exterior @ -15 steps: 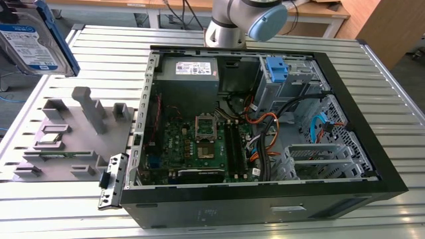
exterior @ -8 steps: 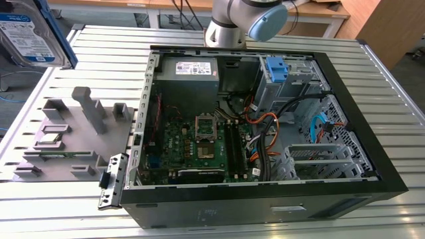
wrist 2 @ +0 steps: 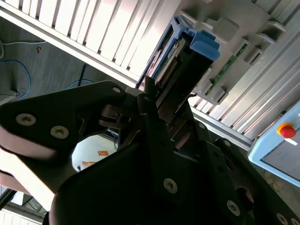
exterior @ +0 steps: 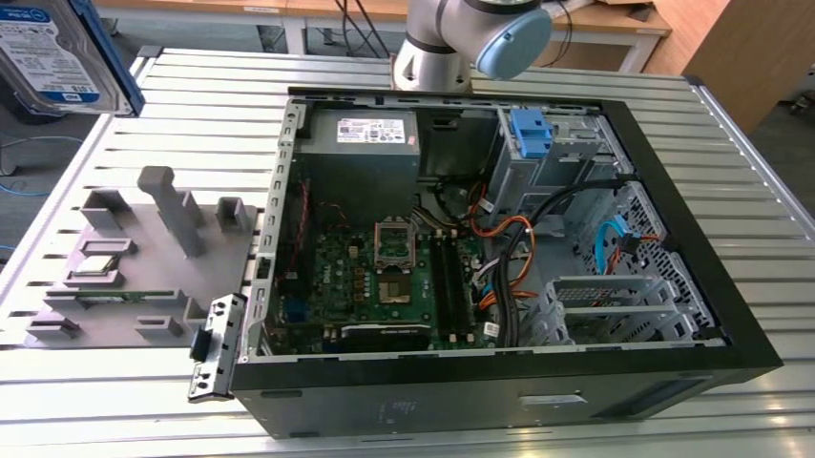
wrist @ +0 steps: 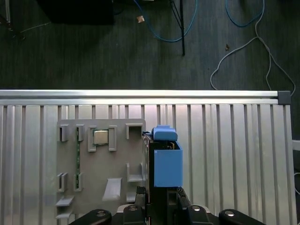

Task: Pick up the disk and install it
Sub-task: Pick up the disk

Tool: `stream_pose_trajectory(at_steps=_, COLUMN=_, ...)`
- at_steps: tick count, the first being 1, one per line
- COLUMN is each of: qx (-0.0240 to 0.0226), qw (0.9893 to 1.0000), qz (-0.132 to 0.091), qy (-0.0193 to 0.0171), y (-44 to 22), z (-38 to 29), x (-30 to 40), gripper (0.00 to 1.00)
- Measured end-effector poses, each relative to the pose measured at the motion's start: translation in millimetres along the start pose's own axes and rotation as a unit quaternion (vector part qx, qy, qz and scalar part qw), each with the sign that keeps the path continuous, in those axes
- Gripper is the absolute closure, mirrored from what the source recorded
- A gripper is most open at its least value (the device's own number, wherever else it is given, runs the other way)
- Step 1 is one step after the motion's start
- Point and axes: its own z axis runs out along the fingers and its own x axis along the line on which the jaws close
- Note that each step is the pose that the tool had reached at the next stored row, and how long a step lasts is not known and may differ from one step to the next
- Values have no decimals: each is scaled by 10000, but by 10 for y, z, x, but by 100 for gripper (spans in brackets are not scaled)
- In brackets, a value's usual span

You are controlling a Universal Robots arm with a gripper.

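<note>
We show the hand (wrist: pixel 161 199) clenched on the disk (wrist: pixel 167 164), a flat silver-grey metal hard drive framed in bright blue plastic, held above the slatted aluminium tabletop (wrist: pixel 225 154) just beside the grey plastic fixture plate (wrist: pixel 96 168). In both wrist views its long axis runs straight out from the hand, with the blue tab (wrist 2: pixel 205 45) at the far end. At the exterior view's upper left the disk (exterior: pixel 53 52) hangs with its label face toward the camera.

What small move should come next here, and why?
Probably a short carry toward the exterior view's right, toward the open computer case: the gripper holds the disk raised near the grey parts tray, not yet over the case.
</note>
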Motion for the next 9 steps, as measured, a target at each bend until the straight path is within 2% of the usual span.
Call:
stream_pose_trajectory(at_steps=6, qx=0, qw=10000, qz=-1, qy=-3, y=-1, z=-3, x=0, gripper=65)
stream_pose_trajectory(at_steps=9, qx=-1, qw=10000, qz=-1, qy=-2, y=-29, z=-4, x=-1, gripper=65)
